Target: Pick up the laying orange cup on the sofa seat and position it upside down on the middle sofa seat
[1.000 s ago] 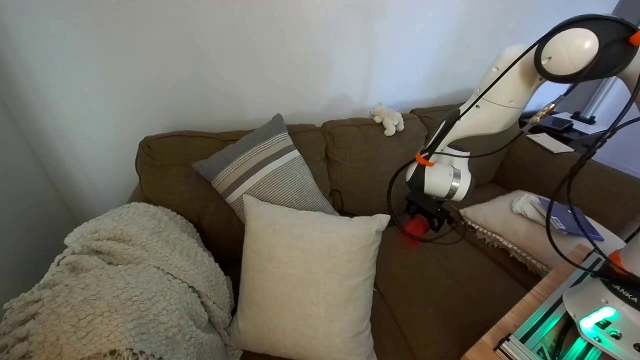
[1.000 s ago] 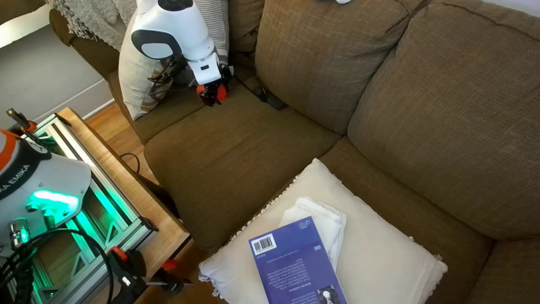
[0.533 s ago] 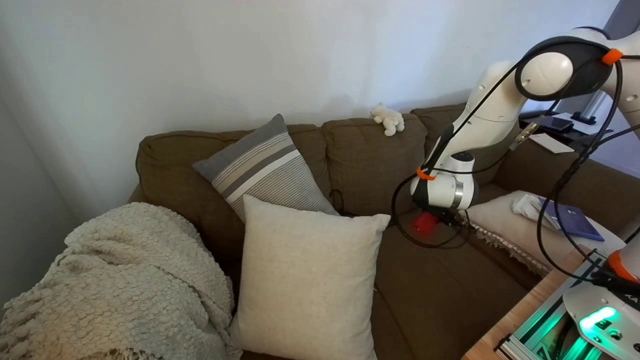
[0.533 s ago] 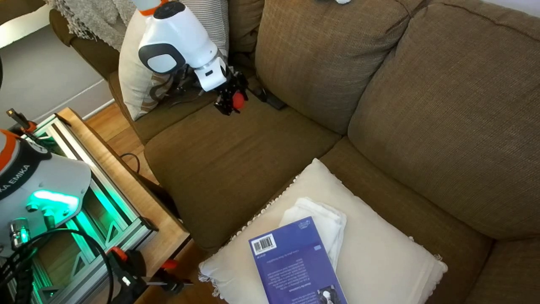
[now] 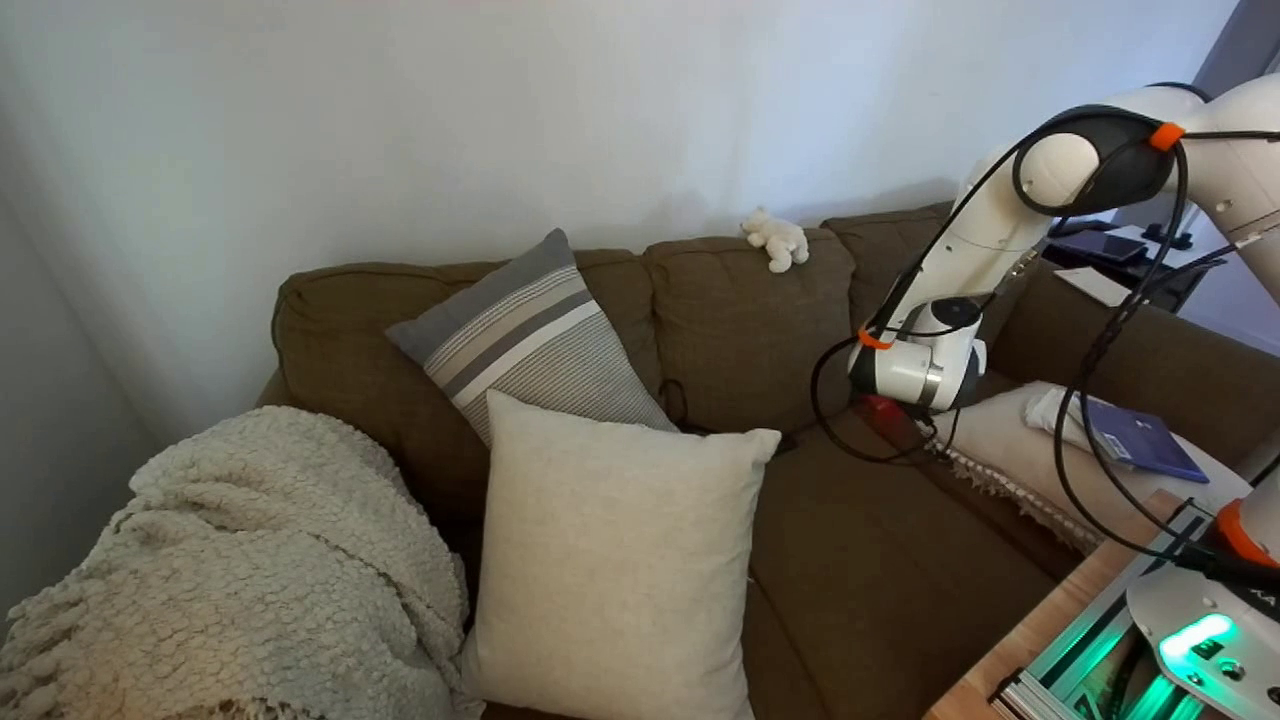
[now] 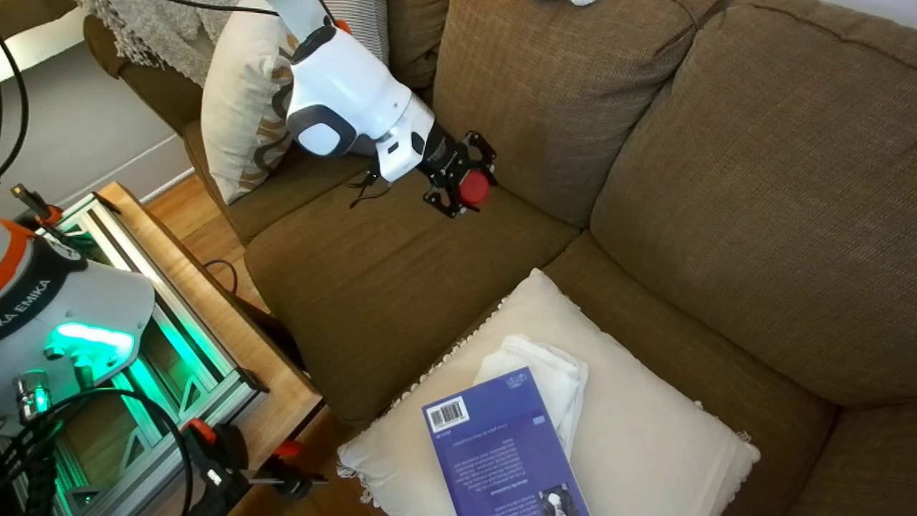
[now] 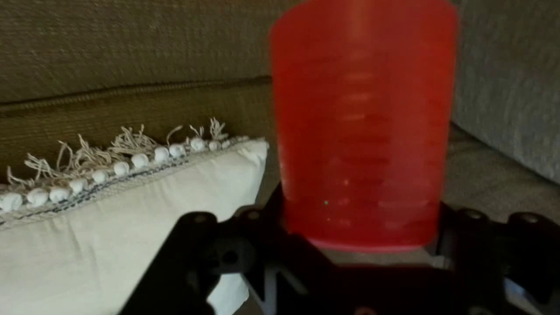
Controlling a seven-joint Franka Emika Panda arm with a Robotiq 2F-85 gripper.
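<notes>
The cup [image 7: 365,131] has moved nearer the fringed pillow [image 6: 645,423], clamped in the gripper [image 6: 473,195].

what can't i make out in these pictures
Cup: upper end cut off by the top edge in the wrist view.
Tool: dark and blurred in the wrist view.
Book: fine print too small to read in an exterior view.
Striped pillow: lower part hidden behind the cream pillow in an exterior view.
</notes>
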